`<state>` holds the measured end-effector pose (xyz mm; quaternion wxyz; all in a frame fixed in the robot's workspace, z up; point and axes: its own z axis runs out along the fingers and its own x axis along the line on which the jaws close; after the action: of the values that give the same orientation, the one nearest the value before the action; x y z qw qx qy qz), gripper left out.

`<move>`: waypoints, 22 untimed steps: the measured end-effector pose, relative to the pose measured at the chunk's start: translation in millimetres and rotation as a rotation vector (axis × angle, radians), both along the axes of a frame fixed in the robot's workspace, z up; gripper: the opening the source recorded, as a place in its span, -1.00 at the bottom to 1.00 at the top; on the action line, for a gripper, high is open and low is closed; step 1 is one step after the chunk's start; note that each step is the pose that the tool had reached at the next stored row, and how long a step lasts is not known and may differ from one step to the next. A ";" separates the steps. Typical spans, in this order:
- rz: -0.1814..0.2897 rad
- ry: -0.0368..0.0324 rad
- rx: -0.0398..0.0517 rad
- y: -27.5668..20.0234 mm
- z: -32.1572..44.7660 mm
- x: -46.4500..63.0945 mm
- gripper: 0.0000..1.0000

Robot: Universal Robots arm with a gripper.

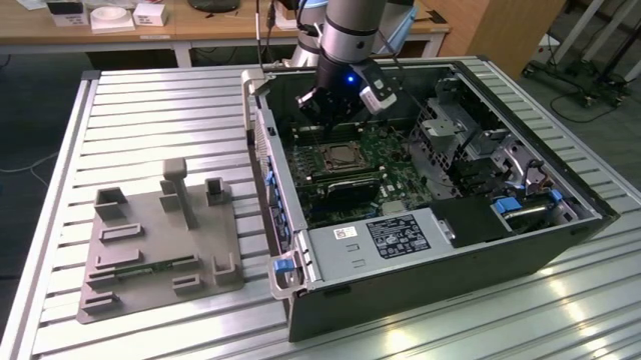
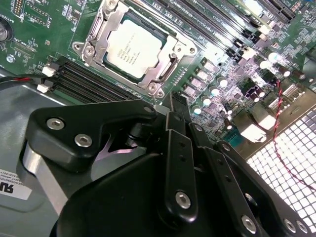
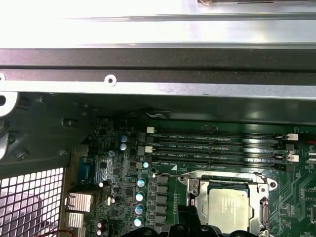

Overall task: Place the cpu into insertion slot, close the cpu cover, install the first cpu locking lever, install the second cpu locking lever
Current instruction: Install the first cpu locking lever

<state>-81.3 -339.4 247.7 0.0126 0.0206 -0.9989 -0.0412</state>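
Arm upright in case | tool empty, pinched; near seated cpu

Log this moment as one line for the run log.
cpu: silver-grey square chip seated in silver-rimmed insertion slot | cover: silvery window frame down over chip | black gripper near slot's corner
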 end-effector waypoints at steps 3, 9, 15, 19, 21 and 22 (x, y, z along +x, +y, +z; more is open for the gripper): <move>0.000 0.0000 0.0000 0.0 0.0 -2.1 -0.79; 0.000 0.0000 0.0000 0.0 0.0 -5.0 -0.79; 0.000 0.0000 0.0000 0.0 0.0 -9.0 -0.79; 0.000 0.0000 0.0000 0.0 0.0 -10.1 -0.79; 0.000 0.0000 0.0000 0.0 0.0 -10.7 -0.79; 0.000 0.0000 0.0000 0.0 0.0 -11.2 -0.79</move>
<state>-92.5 -339.4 247.7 0.0126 0.0206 -0.9989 -0.0412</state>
